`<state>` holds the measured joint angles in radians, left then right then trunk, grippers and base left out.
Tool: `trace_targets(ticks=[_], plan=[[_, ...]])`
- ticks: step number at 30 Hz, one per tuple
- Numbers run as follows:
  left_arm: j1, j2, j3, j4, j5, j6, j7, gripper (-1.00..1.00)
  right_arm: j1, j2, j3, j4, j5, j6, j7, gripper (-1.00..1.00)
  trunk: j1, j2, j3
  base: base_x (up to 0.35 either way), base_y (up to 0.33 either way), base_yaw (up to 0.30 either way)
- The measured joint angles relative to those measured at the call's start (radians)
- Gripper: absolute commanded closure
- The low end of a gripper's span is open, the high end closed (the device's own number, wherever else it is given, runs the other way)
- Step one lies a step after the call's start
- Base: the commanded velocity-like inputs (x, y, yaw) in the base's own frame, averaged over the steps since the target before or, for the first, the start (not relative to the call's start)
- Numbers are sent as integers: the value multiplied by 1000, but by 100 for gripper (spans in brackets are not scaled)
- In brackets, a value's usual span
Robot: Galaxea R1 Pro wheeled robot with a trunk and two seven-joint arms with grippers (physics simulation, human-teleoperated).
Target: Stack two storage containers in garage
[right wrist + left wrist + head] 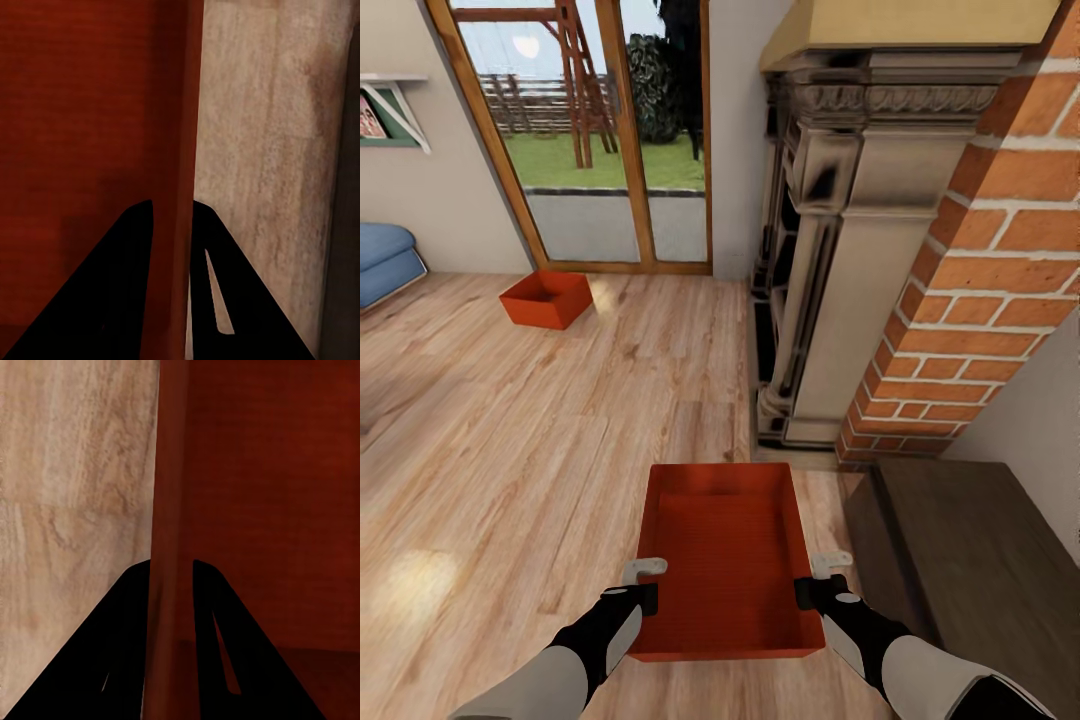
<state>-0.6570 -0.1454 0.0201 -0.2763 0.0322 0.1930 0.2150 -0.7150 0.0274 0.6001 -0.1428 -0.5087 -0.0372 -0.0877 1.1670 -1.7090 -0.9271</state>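
Two tools pinch the near container (728, 555): left tool (645, 585) on its left wall, right tool (812, 580) on its right (long axis pointing away), both closed on it.

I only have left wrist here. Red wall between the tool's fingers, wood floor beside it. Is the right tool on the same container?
Observer: Yes. In the head view the right tool grips the opposite side wall of the same held container; the left tool has its own side.
Operator: Where's the other container?
Observer: On the wood floor ahead and to the robot's left, near the glass doors: the far container, untouched.
Operator: Anything close on the right?
Observer: A brick fireplace ahead on the right, with a dark low surface beside the right arm.
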Motion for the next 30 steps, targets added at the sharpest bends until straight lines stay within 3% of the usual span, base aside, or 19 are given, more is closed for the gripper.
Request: trace_targets(ticks=[30], plan=[[0,-1,1,1,-1,-3,0,100,0,-1,0,0,1,-2,1,100,-115,210,94,0,0,0]])
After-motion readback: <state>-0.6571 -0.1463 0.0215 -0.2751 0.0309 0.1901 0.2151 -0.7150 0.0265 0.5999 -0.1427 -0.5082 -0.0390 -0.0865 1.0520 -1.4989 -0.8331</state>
